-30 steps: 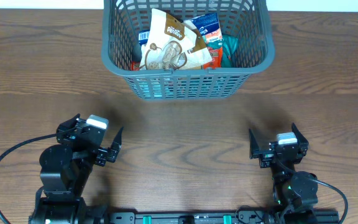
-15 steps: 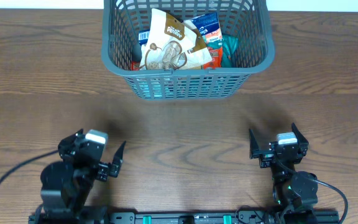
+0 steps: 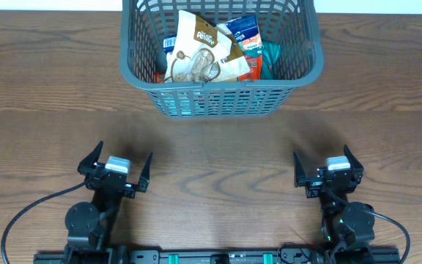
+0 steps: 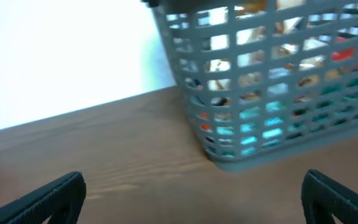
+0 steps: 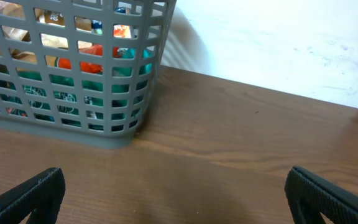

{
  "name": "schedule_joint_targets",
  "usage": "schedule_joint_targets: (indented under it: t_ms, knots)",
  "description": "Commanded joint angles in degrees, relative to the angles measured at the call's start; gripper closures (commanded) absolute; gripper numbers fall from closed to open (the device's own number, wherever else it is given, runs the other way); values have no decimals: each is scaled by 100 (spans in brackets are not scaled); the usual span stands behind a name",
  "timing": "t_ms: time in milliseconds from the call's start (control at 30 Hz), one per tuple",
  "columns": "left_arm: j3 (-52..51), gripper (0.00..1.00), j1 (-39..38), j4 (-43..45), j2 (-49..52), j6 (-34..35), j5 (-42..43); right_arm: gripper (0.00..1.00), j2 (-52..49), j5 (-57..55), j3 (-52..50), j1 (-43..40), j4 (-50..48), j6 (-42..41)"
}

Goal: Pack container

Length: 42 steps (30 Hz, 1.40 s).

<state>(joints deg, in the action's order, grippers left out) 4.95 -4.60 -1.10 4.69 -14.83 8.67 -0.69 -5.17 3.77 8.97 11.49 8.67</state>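
Note:
The dark grey slotted container [image 3: 218, 99] stands at the far middle of the table, holding several food packets, with a brown and white packet [image 3: 200, 48] on top. It also shows in the left wrist view [image 4: 272, 93] and the right wrist view [image 5: 67, 74]. My left gripper [image 3: 115, 163] is open and empty, well above the table at the near left, well short of the container. My right gripper [image 3: 328, 166] is open and empty at the near right. Both grippers' fingers show wide apart over bare wood in the wrist views.
The brown wooden table [image 3: 218, 158] lies between the grippers and the container. A white wall [image 5: 278, 43] rises behind the table's far edge. Black cables [image 3: 28, 213] trail from the arm bases at the near edge.
My left arm has turned and drawn back, so its open gripper now points straight toward the container. The right arm and the container have not moved.

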Motion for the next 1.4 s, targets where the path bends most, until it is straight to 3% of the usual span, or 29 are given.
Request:
schedule_joint_targets:
  t_ms: [0,133,333,767,1200,1367]
  knots:
    - [-208,1,-15,219,-59,61,-713,1,37,-42,-28,7,-11,83]
    - [-367,1,-15,210,-68,229,-1093,1,37,-42,-28,7,-11,83]
    - [-472,1,-50,-299,-210,382,-1069,1,37,-42,-28,7,-11,83]
    - [-472,1,-52,-310,-457,496,-1064,1,37,-42,-28,7,-11,83]
    - [-472,1,-306,-308,-457,1764,-1060,1,37,-42,-28,7,-11,83]
    - [-472,1,-363,-310,-457,1843,-929,1,37,-39,-28,7,-11,83]
